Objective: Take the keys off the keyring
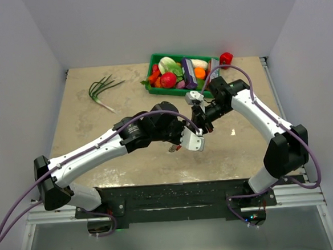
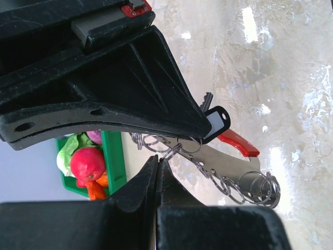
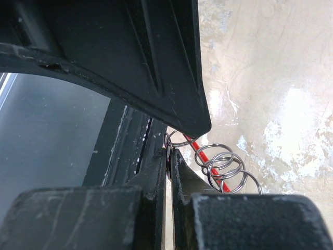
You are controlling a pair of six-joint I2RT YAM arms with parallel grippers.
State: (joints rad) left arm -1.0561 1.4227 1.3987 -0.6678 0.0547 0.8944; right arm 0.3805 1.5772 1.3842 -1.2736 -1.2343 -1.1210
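- Both arms lie closest to the top camera. The left arm [image 1: 94,150] and the right arm [image 1: 263,115] bend inward from the near edge and meet over the middle of the counter [image 1: 97,118], I think so that each can take one part of the small bunch.
- Green tray [image 1: 149,74] of toy vegetables stands at the far edge, well apart from the work.
- Left hand [image 2: 158,162] is clenched, with its tips pinching a thin link of the keyring [image 2: 263,190]. Right hand [image 3: 169,153] is clenched on another ring just beside it. Such close grips probably serve to twist the wire open.
- Red tag [image 2: 237,143] and the keys [image 2: 215,123], one with a black head, hang from the keyring above the counter. None is removed yet.
- Only the left wrist view shows the keys. The right wrist view gives only rings and a red strip, and from the top the bunch is too small to read.
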